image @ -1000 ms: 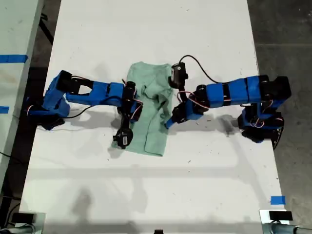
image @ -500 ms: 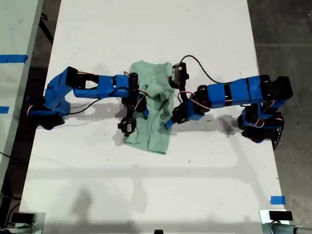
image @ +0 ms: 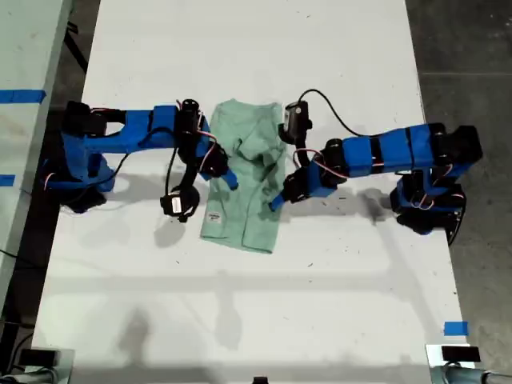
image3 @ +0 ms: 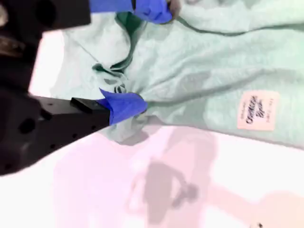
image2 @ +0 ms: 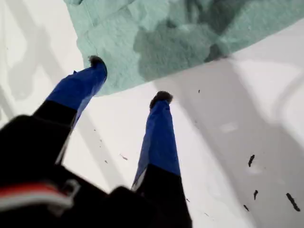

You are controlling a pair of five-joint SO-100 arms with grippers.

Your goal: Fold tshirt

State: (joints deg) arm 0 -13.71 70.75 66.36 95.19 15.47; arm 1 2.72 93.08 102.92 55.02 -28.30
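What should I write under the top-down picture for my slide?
Two blue robot arms work a pale mint-green cloth t-shirt on a white table.

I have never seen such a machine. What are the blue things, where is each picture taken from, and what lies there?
I am two blue robot arms on a white table. One picture looks down from above; the other two come from cameras on my hands. Between the arms lies a pale mint-green cloth t-shirt, partly folded. My first hand, at the exterior view's right, is open at the shirt's edge. My second hand is open too, one finger touching bunched cloth. Nothing seems held.
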